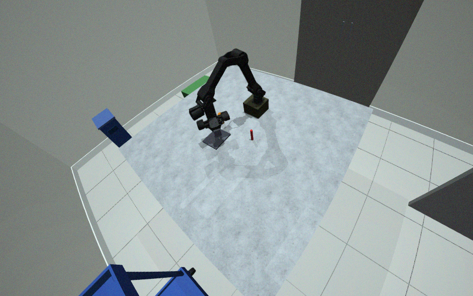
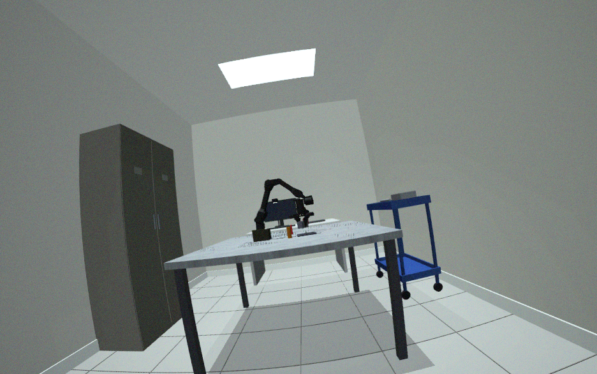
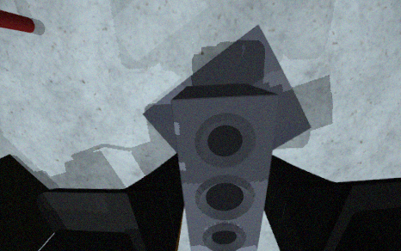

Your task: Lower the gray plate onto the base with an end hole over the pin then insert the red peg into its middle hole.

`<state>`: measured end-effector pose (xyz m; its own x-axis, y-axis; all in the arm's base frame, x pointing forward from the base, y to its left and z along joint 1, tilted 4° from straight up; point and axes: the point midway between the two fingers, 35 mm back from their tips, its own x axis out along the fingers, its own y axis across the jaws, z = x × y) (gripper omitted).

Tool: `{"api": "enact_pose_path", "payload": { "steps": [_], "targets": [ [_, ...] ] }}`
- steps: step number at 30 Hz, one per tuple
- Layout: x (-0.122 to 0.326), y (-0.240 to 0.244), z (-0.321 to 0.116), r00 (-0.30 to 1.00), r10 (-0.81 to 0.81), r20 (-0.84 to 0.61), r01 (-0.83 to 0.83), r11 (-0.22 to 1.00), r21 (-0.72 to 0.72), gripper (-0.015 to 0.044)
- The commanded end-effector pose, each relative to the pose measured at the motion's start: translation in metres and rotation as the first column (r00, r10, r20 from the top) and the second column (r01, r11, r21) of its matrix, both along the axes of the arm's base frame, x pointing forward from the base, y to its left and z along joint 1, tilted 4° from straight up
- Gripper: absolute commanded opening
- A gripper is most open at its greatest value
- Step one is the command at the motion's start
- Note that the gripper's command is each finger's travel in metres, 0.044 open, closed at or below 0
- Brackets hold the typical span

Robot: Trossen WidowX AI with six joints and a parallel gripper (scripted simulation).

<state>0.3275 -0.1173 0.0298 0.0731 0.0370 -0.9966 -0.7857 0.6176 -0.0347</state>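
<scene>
My gripper (image 1: 216,129) (image 3: 218,151) is shut on the gray plate (image 3: 263,129) (image 2: 300,224), its fingers on the plate's two long sides. Three holes show along the plate in the wrist view. The dark gray base (image 1: 215,140) (image 3: 295,112) (image 2: 307,233) lies flat on the table beneath the plate's far end, turned at an angle to it. The pin is not visible, and the exact gap between plate and base cannot be told. The red peg (image 1: 251,135) (image 3: 16,21) stands upright on the table, apart from the base, at the wrist view's upper left.
An orange object (image 1: 219,114) (image 2: 289,231) stands on the table (image 1: 251,209) (image 2: 352,237), partly hidden behind the gripper in the top view. The arm's dark mounting block (image 1: 255,106) (image 2: 261,235) is at the table's back. A blue cart (image 2: 414,266) stands beyond the table's edge.
</scene>
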Motion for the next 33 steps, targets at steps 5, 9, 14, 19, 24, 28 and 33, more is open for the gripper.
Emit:
{"api": "enact_pose_path", "payload": {
  "steps": [5,9,14,19,24,28,33],
  "targets": [
    [0.0,0.0,-0.001,1.0,0.004,0.001,-0.004,1.0,0.004,0.0],
    [0.0,0.0,-0.001,1.0,0.004,0.001,-0.004,1.0,0.004,0.0],
    [0.0,0.001,-0.002,1.0,0.004,0.001,-0.004,1.0,0.004,0.0],
    [0.001,0.001,-0.011,1.0,0.004,0.001,-0.004,1.0,0.004,0.0],
    [0.001,0.002,-0.018,1.0,0.004,0.001,-0.004,1.0,0.004,0.0],
    [0.001,0.002,-0.018,1.0,0.004,0.001,-0.004,1.0,0.004,0.0],
    [0.002,0.002,-0.024,1.0,0.004,0.001,-0.004,1.0,0.004,0.0]
  ]
}}
